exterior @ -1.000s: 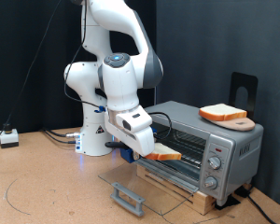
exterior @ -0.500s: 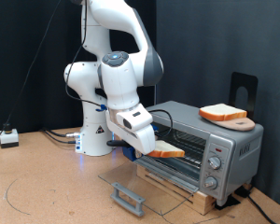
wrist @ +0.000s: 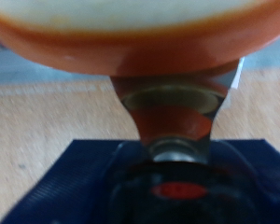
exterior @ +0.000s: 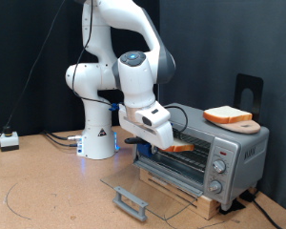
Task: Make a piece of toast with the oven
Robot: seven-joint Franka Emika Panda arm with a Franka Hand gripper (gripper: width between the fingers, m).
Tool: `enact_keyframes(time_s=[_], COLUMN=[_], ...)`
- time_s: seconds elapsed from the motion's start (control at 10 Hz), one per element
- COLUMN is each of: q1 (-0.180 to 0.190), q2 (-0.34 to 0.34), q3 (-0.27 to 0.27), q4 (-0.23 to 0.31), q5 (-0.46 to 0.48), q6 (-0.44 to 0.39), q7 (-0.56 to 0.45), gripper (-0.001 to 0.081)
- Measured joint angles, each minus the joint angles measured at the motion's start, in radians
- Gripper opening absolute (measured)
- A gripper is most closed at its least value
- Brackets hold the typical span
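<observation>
Nearest in the exterior view, a glass oven door (exterior: pixel 148 191) folded flat open, its grey handle (exterior: pixel 131 201) pointing toward the camera, low over the brown desk (exterior: pixel 48 186). Behind the door, the silver oven (exterior: pixel 205 157) on a wooden base, round knobs (exterior: pixel 218 169) stacked down its panel at the exterior view's right, cavity open. At the mouth of that cavity, the pincer (exterior: pixel 172 145), closed on a spatula carrying the piece of toast (exterior: pixel 181 148), orange crust showing just beyond the white hand, slice held roughly level above the rack. From the wrist view, the same toast (wrist: pixel 140 37) filling the upper frame, pale face rimmed in orange-brown, the metal spatula pressed up against its underside. On the oven's roof, a wooden board (exterior: pixel 240 125) carrying a second bread slice (exterior: pixel 227 115). Farther back, the white robot base (exterior: pixel 97 134) and a black backdrop (exterior: pixel 29 57).
</observation>
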Motion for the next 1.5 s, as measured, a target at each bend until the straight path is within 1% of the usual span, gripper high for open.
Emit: enact_keyframes(time_s=[0.2,0.5,1.0,1.3,1.5], q1=[0.005,0.004,-0.020,-0.040,-0.049], q2=[-0.023,-0.024,-0.034,-0.037,-0.037], q3=[0.028,0.033,0.003,-0.021,-0.027], q4=[-0.042,-0.071,-0.066,-0.043,-0.030], q5=[0.000,-0.007,-0.007,-0.011,-0.023], q6=[0.028,0.071,0.062,0.026,0.006], q7=[0.037,0.076,0.058,0.042,0.042], gripper=[0.0398,0.0398,0.0398,0.0398,0.0398])
